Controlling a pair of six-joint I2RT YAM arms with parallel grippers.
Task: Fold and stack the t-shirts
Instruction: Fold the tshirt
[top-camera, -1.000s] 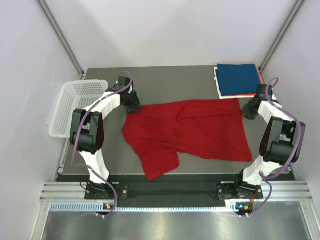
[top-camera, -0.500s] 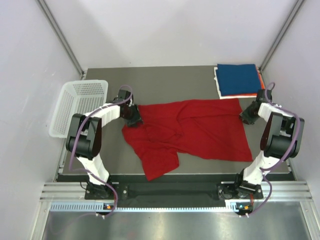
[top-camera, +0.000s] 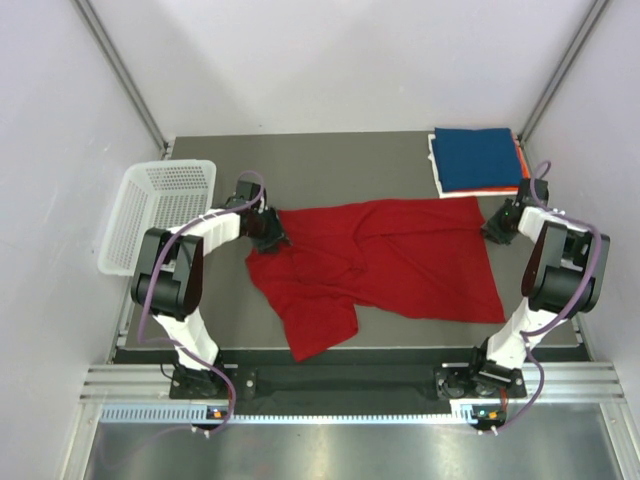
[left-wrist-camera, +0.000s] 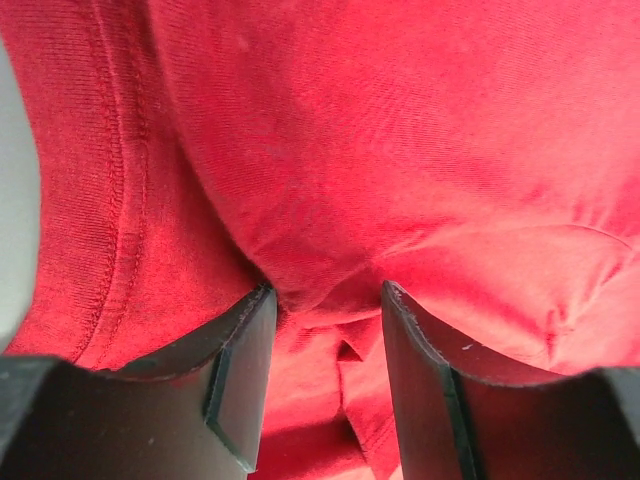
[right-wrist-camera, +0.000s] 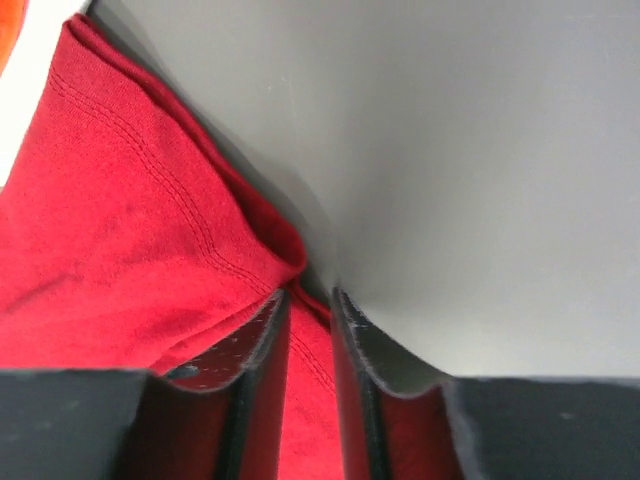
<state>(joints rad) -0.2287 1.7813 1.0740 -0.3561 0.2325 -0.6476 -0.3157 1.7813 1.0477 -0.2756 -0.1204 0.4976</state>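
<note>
Left end effector (left-wrist-camera: 327, 296) wide apart, red t-shirt (top-camera: 400, 255) bunched between; right end effector (right-wrist-camera: 311, 298) closing on hem.

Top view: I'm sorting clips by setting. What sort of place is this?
Probably a robot lab test cell, not a home: blank white walls box in a grey table, and two arms are bolted to a metal rail at its near edge.
</note>
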